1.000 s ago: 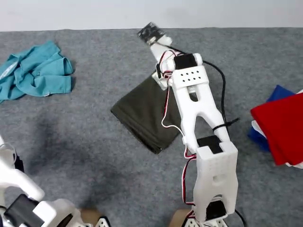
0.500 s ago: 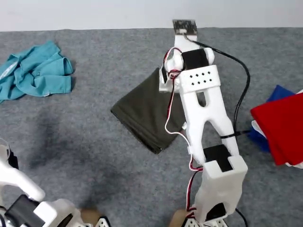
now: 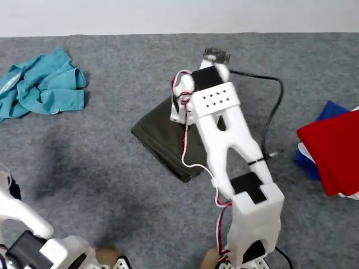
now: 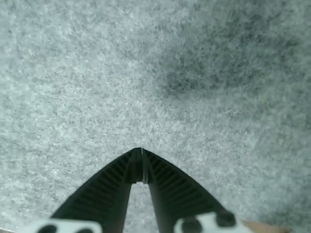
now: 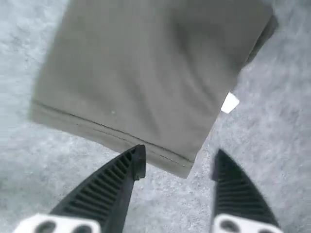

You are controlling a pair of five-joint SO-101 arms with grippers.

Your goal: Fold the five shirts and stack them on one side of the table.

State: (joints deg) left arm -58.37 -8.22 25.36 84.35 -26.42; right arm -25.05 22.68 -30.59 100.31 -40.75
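grey felted table (image 3: 112, 168), pale wall (image 3: 168, 14) behind

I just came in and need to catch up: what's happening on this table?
The right gripper, open, hovers at the edge of the folded olive shirt mid-table. The left gripper sits shut over bare carpet. A teal shirt lies crumpled at the left; a red shirt tops a stack at the right.

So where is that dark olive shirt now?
High view: the olive shirt lies folded mid-table under the right arm, between the teal shirt and red shirt.
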